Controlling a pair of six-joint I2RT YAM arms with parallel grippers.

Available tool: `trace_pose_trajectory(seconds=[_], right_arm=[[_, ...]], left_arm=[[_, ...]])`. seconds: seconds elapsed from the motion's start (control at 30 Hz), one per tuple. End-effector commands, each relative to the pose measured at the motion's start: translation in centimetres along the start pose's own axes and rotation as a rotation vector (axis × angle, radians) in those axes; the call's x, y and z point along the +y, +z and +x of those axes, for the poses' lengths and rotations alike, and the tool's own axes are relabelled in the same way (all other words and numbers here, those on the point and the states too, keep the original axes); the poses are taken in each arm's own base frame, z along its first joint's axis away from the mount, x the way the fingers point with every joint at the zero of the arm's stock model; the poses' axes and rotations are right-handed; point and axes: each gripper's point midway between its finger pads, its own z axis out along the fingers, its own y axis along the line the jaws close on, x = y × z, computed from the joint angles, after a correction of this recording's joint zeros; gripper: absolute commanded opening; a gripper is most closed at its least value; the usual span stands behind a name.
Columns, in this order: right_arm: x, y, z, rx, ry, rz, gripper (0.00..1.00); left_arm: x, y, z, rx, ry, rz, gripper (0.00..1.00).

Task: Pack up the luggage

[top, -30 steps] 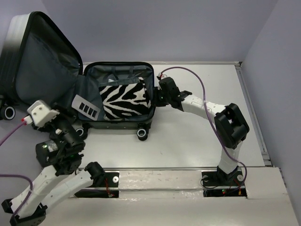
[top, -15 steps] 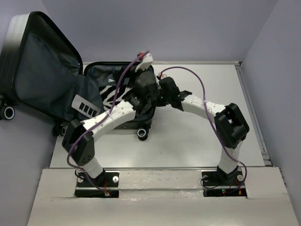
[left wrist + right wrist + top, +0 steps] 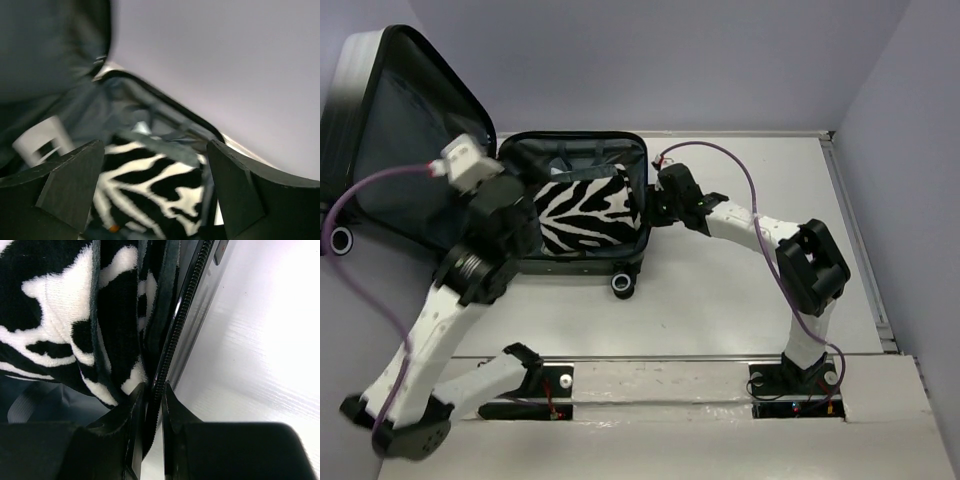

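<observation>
Top external view: small hard-shell wheeled suitcase (image 3: 570, 136), dark grey lining, far-left on white tabletop (image 3: 720, 300), lying open; lid (image 3: 405, 130) propped up leftward, wheels (image 3: 624, 285) nearward, long axis judged near-to-far. Inside: zebra-striped fabric pouch (image 3: 585, 210). Right pincer (image 3: 152, 390): clamped on right zipper rim, likely steadying shell. Left pincer (image 3: 156, 150): spread wide, empty, above pouch's left side, probably ready for lid.

L arm bent, elbow raised; L gripper (image 3: 155, 170) jaws wide apart. R arm stretched fwd-left, R gripper (image 3: 153, 392) jaws pinched nearly together.
</observation>
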Motion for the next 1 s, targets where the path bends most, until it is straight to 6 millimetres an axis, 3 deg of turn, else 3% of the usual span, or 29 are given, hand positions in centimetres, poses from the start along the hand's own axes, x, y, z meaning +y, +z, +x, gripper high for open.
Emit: trace_pose_trajectory(seconds=[0.0, 0.07, 0.1, 0.17, 0.23, 0.33, 0.37, 0.4, 0.43, 0.47, 0.5, 0.53, 0.57, 0.67, 0.97], right_arm=[[2.8, -0.7, -1.2, -0.014, -0.109, -0.149, 0.07], [3.1, -1.0, -1.4, -0.019, -0.112, -0.161, 0.07], [3.3, -1.1, -1.5, -0.017, -0.112, -0.168, 0.07], [3.7, -1.3, -1.6, -0.016, -0.114, -0.186, 0.07], [3.9, -1.3, -1.5, -0.013, -0.117, -0.200, 0.07], [4.0, -1.4, -1.2, -0.003, -0.123, -0.214, 0.07], [4.1, -1.4, -1.1, 0.001, -0.124, -0.219, 0.07], [4.1, -1.4, -1.0, 0.002, -0.127, -0.218, 0.07], [4.1, -1.5, -1.1, 0.001, -0.129, -0.220, 0.07], [4.0, -1.5, -1.0, 0.002, -0.132, -0.218, 0.07], [3.9, -1.4, -0.9, 0.005, -0.131, -0.215, 0.07], [3.8, -1.3, -0.7, 0.009, -0.133, -0.213, 0.07], [3.9, -1.3, -0.7, 0.009, -0.135, -0.217, 0.07], [4.2, -1.3, -0.8, 0.012, -0.138, -0.232, 0.07], [4.3, -0.7, -0.3, 0.032, -0.132, -0.248, 0.07]], left_arm=[[12.8, -4.0, 0.3, -0.083, -0.221, -0.263, 0.96], [17.3, -6.5, 1.1, -0.086, -0.207, -0.338, 0.95], [18.6, -7.1, 1.2, -0.092, -0.199, -0.368, 0.95], [20.9, -8.3, 1.3, -0.108, -0.180, -0.436, 0.95], [21.5, -8.3, 1.3, -0.128, -0.145, -0.481, 0.95], [21.1, -6.9, 1.6, -0.117, -0.026, -0.550, 0.96], [20.7, -6.0, 1.8, -0.093, 0.039, -0.575, 0.96], [20.5, -4.4, 1.4, -0.095, -0.007, -0.588, 0.97], [21.3, -3.5, 1.6, -0.029, 0.117, -0.591, 0.98], [22.6, -2.4, 1.4, -0.017, 0.101, -0.608, 0.99], [27.7, -2.4, -0.3, -0.073, 0.030, -0.757, 0.97], [28.1, -1.6, 0.4, -0.018, 0.012, -0.690, 0.96], [29.0, -2.3, 0.4, -0.016, 0.029, -0.740, 0.95], [29.7, -3.6, -0.1, -0.055, 0.070, -0.810, 0.96], [28.9, -0.9, -2.9, -0.097, 0.123, -0.836, 0.95]])
